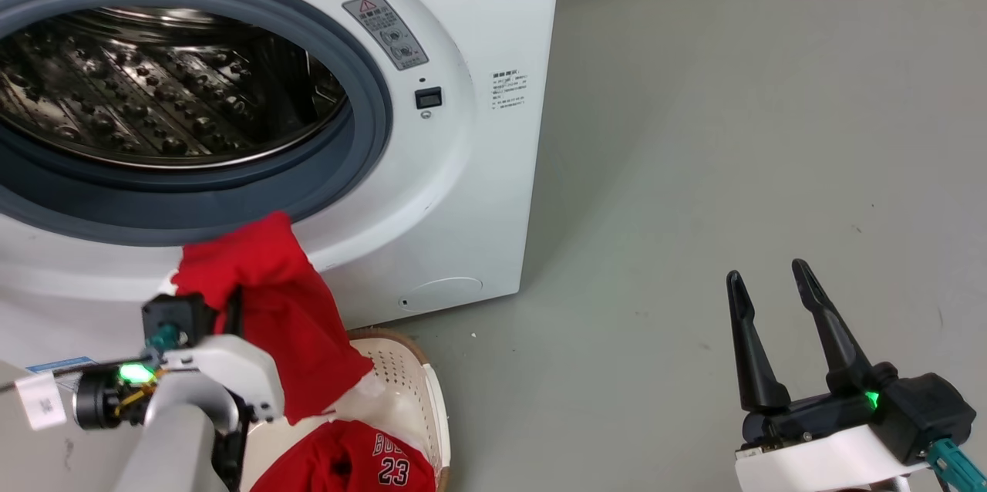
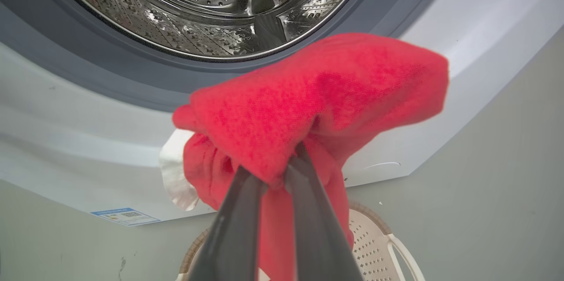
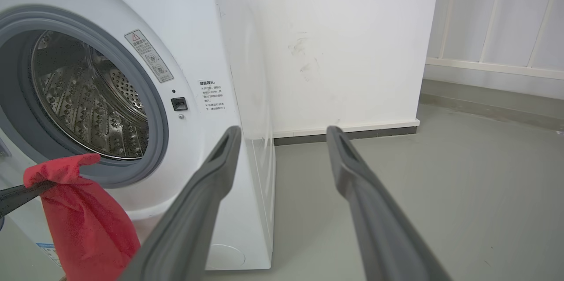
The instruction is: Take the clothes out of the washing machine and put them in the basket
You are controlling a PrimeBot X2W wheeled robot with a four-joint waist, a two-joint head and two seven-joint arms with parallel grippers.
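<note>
Left tool (image 2: 273, 166) was clamped on a bunched red garment (image 1: 285, 315), which hung just outside the washing machine (image 1: 463, 129) above the basket (image 1: 401, 376); a red jersey (image 1: 362, 465) already lay inside. I judged the best move was to carry it over the basket's middle, lower until most fabric settled inside, then release, so nothing draped over the rim. Right tool (image 1: 766, 270) hung with fingers spread, holding nothing. Grey floor (image 1: 732, 129) looked smooth; a white wall (image 3: 343, 43) stood behind the machine.

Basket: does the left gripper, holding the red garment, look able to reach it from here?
Probably yes. The left gripper is shut on the red garment, which hangs down over the basket below; nothing stands between them. A jersey lies inside.
</note>
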